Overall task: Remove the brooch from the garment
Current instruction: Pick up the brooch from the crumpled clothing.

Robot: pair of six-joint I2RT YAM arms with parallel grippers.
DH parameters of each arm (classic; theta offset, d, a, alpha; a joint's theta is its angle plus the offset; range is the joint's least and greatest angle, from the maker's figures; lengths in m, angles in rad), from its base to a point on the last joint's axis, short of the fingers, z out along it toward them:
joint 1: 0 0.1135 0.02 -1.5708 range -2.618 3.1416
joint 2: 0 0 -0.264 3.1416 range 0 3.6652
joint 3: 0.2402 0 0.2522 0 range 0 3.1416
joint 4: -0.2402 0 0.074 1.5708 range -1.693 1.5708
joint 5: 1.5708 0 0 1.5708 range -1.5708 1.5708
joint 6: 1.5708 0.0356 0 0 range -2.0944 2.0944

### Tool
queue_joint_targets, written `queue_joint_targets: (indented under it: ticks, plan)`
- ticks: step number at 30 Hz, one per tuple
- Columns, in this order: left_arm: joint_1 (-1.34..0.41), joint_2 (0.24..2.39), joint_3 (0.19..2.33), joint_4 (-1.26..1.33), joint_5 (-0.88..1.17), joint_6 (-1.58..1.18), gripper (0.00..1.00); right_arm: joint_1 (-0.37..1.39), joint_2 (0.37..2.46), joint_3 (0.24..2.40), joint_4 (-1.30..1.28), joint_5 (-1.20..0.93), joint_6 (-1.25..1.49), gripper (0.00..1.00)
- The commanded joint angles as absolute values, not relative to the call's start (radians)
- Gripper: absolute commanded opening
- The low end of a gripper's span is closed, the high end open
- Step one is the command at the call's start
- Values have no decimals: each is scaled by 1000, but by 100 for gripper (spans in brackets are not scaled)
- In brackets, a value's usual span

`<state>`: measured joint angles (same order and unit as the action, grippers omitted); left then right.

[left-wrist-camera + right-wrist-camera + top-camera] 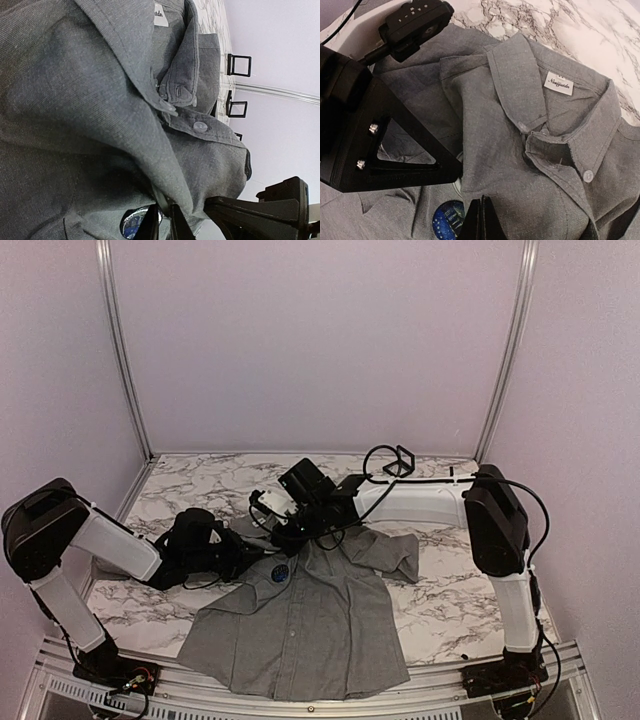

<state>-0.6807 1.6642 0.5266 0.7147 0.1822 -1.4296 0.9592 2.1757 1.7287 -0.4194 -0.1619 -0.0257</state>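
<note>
Left gripper point(164, 226) sits low at the folded front edge of the garment point(300, 625), its fingers close together; whether they pinch cloth I cannot tell. Just beside them the round blue brooch point(136, 223) is pinned to the chest of this grey shirt, which lies spread on the marble table point(450, 600). Right gripper point(477, 217), jaws pressed together and seemingly empty, points down beside the brooch, below the collar point(560, 135). The step looks like bracing the fabric. Next, one gripper must open over the brooch's rim and pull while the other holds the cloth down.
</note>
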Motion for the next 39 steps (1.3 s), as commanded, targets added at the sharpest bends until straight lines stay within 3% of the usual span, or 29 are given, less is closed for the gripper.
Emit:
queue_joint_targets:
  ticks: [1, 3, 5, 11, 15, 30, 39]
  plan:
    - [-680, 1667, 553, 716, 178, -1398, 6, 964, 2142, 1707, -399, -143, -10, 0]
    - [-677, 1662, 552, 710, 183, -1383, 0, 964, 2136, 1701, -395, -141, -9, 0]
    - [-670, 1657, 549, 709, 196, -1366, 0, 964, 2128, 1692, -391, -141, -9, 0]
    - [-639, 1609, 552, 644, 236, -1263, 0, 963, 2095, 1654, -365, -143, -14, 25]
    - [-622, 1560, 580, 543, 261, -1144, 0, 964, 2076, 1628, -345, -140, -7, 34]
    - [-603, 1461, 604, 432, 341, -974, 0, 963, 2051, 1619, -306, -109, 107, 32]
    - [-583, 1467, 621, 469, 409, -991, 0, 976, 2044, 1585, -307, -126, 66, 49]
